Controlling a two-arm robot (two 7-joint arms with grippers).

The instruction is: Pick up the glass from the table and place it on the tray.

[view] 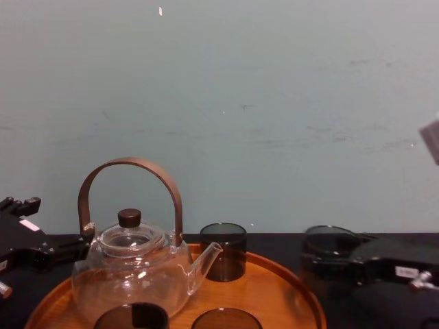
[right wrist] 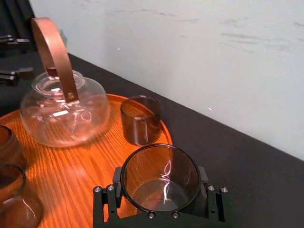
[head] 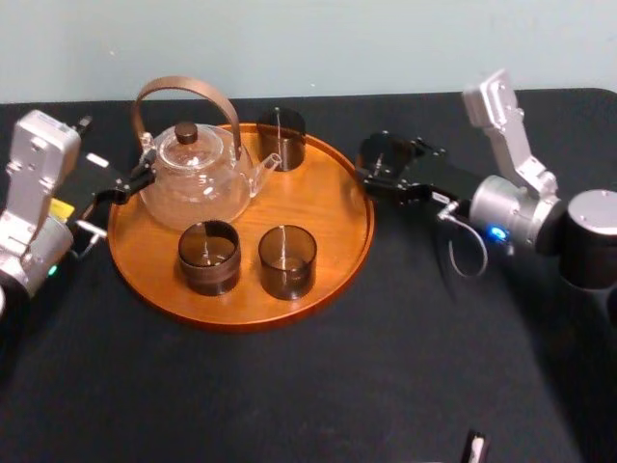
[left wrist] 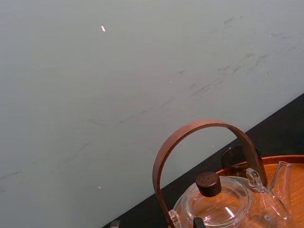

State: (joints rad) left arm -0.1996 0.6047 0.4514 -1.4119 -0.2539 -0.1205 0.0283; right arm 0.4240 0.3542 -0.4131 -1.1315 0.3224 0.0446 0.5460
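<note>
A smoky glass tumbler (right wrist: pixel 159 176) is pinched between the fingers of the right gripper (head: pixel 388 169) and is held at the right rim of the round wooden tray (head: pixel 318 207) on the black table (head: pixel 386 367). A glass teapot (head: pixel 193 178) and three more tumblers are seen on the tray. The left gripper (head: pixel 118 190) is parked at the tray's left edge beside the teapot; it is open.

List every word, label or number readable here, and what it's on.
Nothing is legible.
Yellow sticker on the left arm: too blurred.
White label on the right gripper, holding the glass by the tray's right rim: too small.
White patch by the left gripper, at the tray's left rim: blurred.
</note>
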